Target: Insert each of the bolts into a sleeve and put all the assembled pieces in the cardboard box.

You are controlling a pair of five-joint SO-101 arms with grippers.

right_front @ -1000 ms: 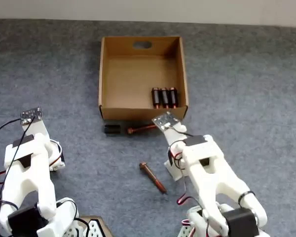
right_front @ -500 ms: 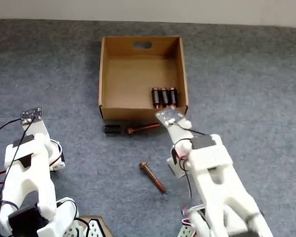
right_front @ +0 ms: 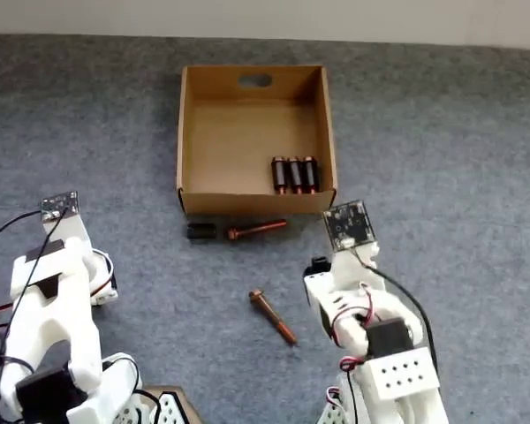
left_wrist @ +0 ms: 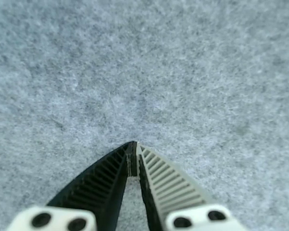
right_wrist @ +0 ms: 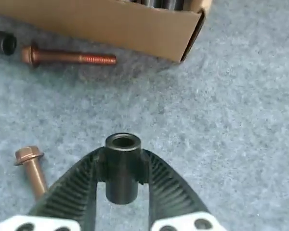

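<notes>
My right gripper (right_wrist: 121, 157) pinched a black sleeve (right_wrist: 121, 171), bore open toward the camera; my left gripper (left_wrist: 134, 153) hung over bare carpet (left_wrist: 144, 57), fingers pressed together on nothing; I judged the grip shallow, so a nudge from the loose bolt (right_wrist: 31, 166) could twist the sleeve or pop it free; the right wrist view gave me that grip, plus the second bolt (right_wrist: 67, 57) and spare sleeve (right_wrist: 2, 42) just before the cardboard box (right_wrist: 111, 24); the high view gave me three assembled pieces (right_front: 294, 174) in the box's corner
</notes>
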